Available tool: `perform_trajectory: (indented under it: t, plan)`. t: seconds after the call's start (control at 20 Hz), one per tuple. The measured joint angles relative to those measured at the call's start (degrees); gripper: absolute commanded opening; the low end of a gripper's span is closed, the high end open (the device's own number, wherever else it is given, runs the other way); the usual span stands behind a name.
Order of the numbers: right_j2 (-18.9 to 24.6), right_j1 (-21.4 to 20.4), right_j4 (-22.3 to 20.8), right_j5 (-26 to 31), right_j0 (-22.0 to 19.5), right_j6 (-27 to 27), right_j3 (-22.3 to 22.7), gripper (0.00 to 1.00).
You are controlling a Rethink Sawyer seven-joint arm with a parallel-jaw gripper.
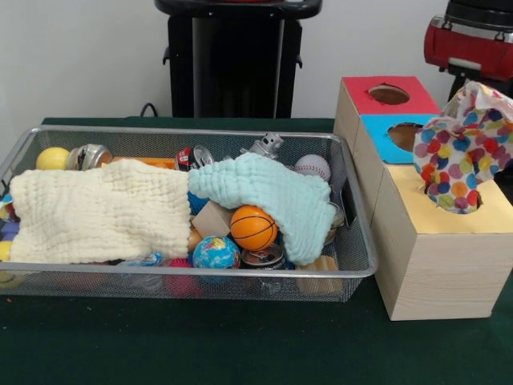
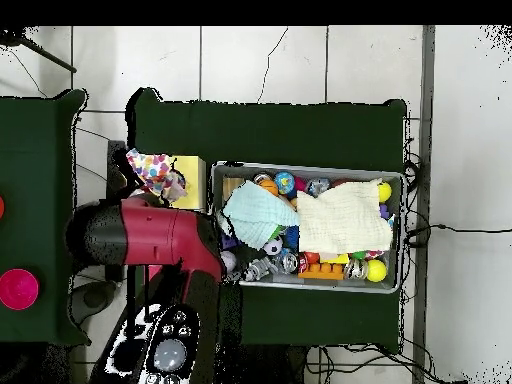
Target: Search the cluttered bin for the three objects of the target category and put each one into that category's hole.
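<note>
Green table [image 1: 240,345] first, then the wire mesh bin [image 1: 184,273], which sits off to the robot's right of the hand. Red arm [image 1: 469,40] hangs over the box row. The gripper itself is hidden by arm and fabric, so can't tell if it's spread or pinching.

Right under the hand is the yellow box [image 1: 433,265], with the blue box [image 1: 381,136] and red box [image 1: 361,88] just behind it, nearer the pedestal. The polka-dot cloth [image 1: 461,152] stands bunched in the yellow box's hole, its top still sticking up. Looks like cloth no. 1 is half in.

Prob. two left, both in the bin. The mint cloth [image 1: 264,192] is nearer the hand, long axis running along the bin, one end drooping at the hand-side wall. The cream cloth [image 1: 96,212] is beyond it at the far end, lying flat.

Clutter under and around the mint one:
- basketball [image 1: 253,227]
- globe ball [image 1: 216,253]
- baseball [image 1: 313,167]
- wood block [image 1: 211,218]
- can [image 1: 263,257]

Nothing lies on top of either cloth. The bin wall between hand and cloth is the only thing to clear.
</note>
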Motion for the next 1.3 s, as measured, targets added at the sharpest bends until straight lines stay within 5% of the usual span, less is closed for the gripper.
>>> perform_trajectory:
  t: [0.05, 1.3]
  plan:
    - [0.5, 0.0, 0.0, 0.0, -0.6, 0.0, 0.2, 1.0]
    - [2.9, -0.8, -0.2, -0.3, -0.6, 0.0, 3.3, 1.0]
